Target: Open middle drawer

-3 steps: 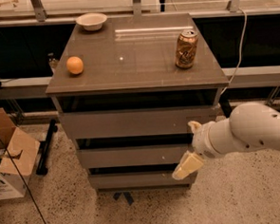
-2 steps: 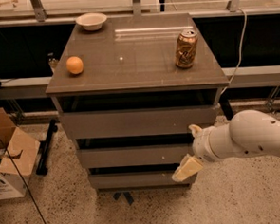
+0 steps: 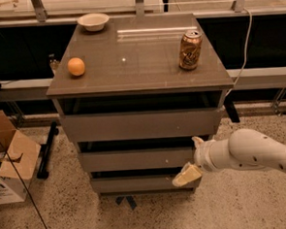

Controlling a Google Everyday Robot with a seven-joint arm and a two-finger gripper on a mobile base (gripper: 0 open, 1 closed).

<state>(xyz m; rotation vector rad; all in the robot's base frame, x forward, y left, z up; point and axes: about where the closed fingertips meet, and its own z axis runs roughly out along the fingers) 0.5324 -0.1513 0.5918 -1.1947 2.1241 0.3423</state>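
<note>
The grey cabinet has three handleless drawer fronts stacked under its top. The middle drawer (image 3: 136, 158) is the mid-sized panel, and its front sits about in line with the others. My gripper (image 3: 192, 158) reaches in from the right at this panel's right end. It is open, with one cream fingertip (image 3: 197, 141) at the panel's upper edge and the other (image 3: 187, 175) near its lower edge, over the bottom drawer (image 3: 137, 183). The white arm (image 3: 252, 153) stretches off to the right.
On the cabinet top (image 3: 140, 63) stand an orange (image 3: 76, 66), a soda can (image 3: 190, 49) and a white bowl (image 3: 93, 21). The top drawer (image 3: 139, 125) is the tallest. A cardboard box (image 3: 7, 159) sits on the floor at the left. A railing runs behind.
The arm has dropped slightly and the gripper has shifted a little at the right end of the middle drawer. The drawers have not moved.
</note>
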